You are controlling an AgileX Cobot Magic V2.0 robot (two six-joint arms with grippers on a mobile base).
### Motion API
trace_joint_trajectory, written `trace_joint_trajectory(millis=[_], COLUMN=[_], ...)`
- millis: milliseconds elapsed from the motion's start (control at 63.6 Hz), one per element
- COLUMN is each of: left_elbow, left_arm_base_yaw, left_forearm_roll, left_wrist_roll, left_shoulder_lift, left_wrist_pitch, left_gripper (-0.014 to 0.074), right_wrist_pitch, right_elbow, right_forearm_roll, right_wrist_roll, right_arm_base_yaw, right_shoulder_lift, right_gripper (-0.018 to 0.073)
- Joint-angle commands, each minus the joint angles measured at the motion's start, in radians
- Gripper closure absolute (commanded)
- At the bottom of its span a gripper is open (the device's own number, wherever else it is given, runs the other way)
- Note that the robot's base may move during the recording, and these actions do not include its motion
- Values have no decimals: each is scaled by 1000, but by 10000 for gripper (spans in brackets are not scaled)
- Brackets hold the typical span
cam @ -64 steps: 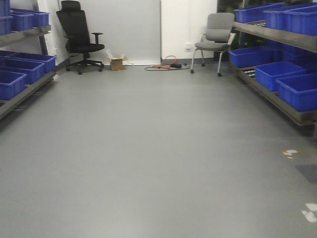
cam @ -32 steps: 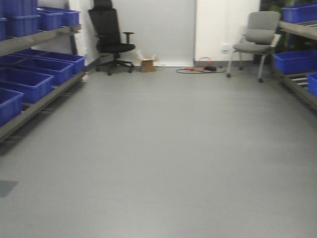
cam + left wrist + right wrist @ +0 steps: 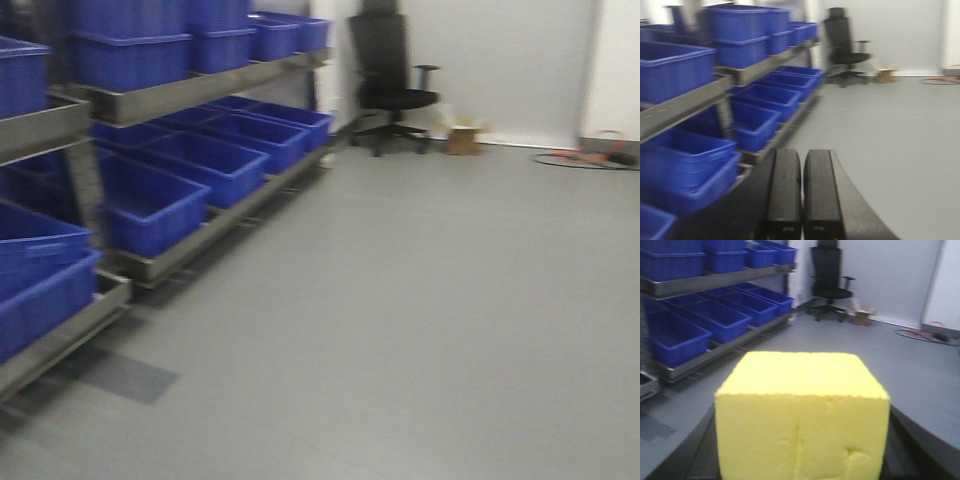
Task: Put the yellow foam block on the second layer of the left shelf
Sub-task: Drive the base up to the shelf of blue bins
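The yellow foam block (image 3: 802, 415) fills the lower middle of the right wrist view, held off the floor with my right gripper (image 3: 802, 455) shut on it; only dark finger edges (image 3: 901, 440) show at its sides. My left gripper (image 3: 802, 155) is shut with nothing between its black fingers. The left shelf (image 3: 200, 92) runs along the left side. Its second layer rail (image 3: 690, 102) carries blue bins (image 3: 130, 55), and more blue bins (image 3: 210, 165) sit on the layer below. The shelf (image 3: 715, 282) lies ahead and to the left of the block. Neither gripper shows in the front view.
A black office chair (image 3: 390, 80) stands at the shelf's far end by the wall. A small cardboard box (image 3: 462, 138) and floor cables (image 3: 590, 157) lie near the back wall. Grey floor (image 3: 420, 300) stretches right of the shelf.
The front view has swung left: the left shelf has grown large and close, the black chair has shifted right, and the right shelf and grey chair have left the frame.
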Motion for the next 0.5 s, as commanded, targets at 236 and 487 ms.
trace_joint_trajectory(millis=[236, 487], left_elbow=[26, 26], left_arm_base_yaw=[-7, -7], left_forearm_roll=[-6, -6], left_wrist_roll=[-3, -3], left_shoulder_lift=[-21, -21], left_wrist_pitch=[-83, -83], left_gripper=[472, 472], right_wrist_pitch=[-93, -93], right_elbow=[-30, -30], right_forearm_roll=[0, 0], right_wrist_roll=[-13, -13], right_arm_base_yaw=[-4, -4], right_shoulder_lift=[12, 12], right_gripper=[72, 72])
